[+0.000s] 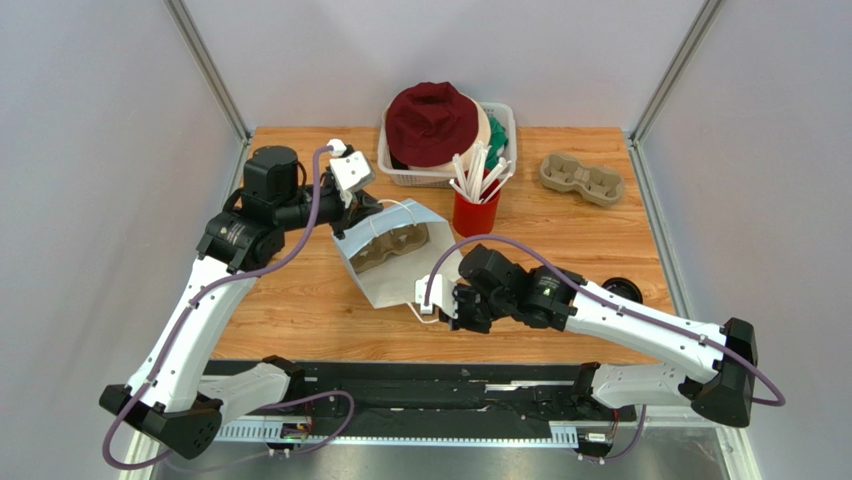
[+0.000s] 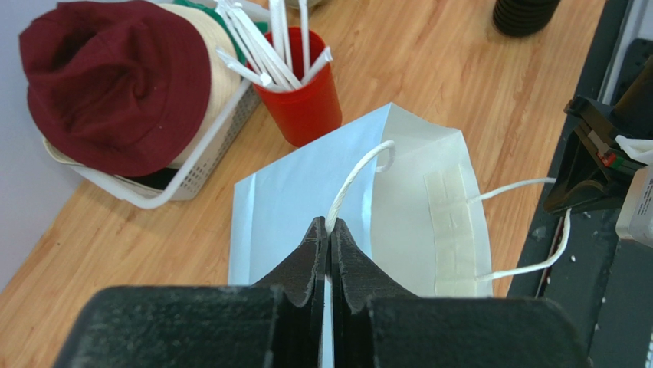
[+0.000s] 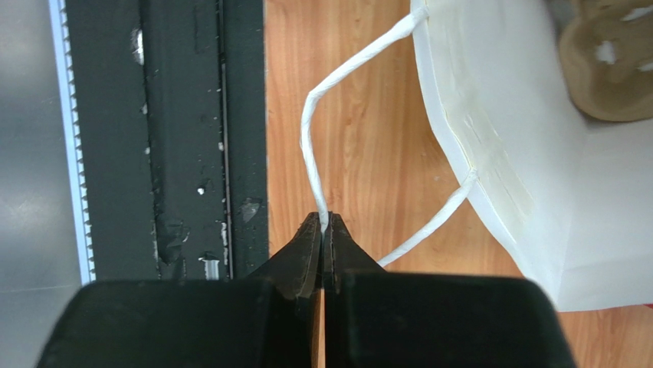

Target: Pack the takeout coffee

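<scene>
A white paper bag (image 1: pixel 385 285) is tilted mid-table, its mouth held open between both arms. A brown cardboard cup carrier (image 1: pixel 390 246) sits inside it. My left gripper (image 2: pixel 328 223) is shut on the bag's far string handle (image 2: pixel 356 176), at the bag's far edge (image 1: pixel 378 212). My right gripper (image 3: pixel 323 219) is shut on the near string handle (image 3: pixel 306 130), close to the table's front edge (image 1: pixel 440 303). The takeout coffee is out of view or hidden.
A red cup of straws (image 1: pixel 476 212) stands just behind the bag. A white basket (image 1: pixel 400 176) behind it holds a maroon hat (image 1: pixel 432 122). A second cardboard carrier (image 1: pixel 582 178) lies back right. A black ringed round item (image 1: pixel 622 290) sits behind my right arm.
</scene>
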You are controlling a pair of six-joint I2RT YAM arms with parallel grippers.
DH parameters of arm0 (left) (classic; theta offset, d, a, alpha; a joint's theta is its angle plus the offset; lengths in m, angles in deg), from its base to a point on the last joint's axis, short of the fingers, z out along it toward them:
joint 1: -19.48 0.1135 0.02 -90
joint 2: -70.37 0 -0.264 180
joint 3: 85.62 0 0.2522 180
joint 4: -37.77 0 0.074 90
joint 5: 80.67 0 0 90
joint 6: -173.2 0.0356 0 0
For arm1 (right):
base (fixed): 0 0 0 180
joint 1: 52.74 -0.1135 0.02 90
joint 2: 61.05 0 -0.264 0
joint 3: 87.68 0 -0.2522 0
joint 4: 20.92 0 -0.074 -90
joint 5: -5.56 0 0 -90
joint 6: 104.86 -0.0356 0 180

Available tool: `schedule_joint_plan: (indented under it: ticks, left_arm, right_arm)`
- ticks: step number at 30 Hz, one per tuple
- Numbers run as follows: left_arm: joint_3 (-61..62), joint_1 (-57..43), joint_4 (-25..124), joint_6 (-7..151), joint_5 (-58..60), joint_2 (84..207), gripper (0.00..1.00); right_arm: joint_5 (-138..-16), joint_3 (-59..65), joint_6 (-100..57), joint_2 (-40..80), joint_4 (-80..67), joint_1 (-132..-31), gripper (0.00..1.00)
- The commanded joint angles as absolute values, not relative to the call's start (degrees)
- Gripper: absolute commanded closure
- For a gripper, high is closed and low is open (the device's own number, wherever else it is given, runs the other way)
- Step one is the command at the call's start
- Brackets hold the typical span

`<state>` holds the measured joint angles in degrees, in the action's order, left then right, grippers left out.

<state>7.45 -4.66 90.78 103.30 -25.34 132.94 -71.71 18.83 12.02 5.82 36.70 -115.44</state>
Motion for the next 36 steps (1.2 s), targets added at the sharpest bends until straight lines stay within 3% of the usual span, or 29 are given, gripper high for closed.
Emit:
schedule_joint_plan:
  ticks: [1,20,36]
  left_arm:
    - [4.1,-5.2,93.8,109.2,-27.8,130.5,0.95]
    - [2.1,-5.8,97.6,112.2,-27.8,127.5,0.96]
    - [10.1,-5.8,88.2,104.6,-9.2,132.7,0.94]
  right_arm:
    - [-71.5,20.4,12.3,6.8,34.4,-118.7,1.00]
    - [-75.7,17.7,12.2,7.8,34.2,-121.7,1.00]
    - [-95.8,4.8,15.8,12.4,27.1,-121.0,1.00]
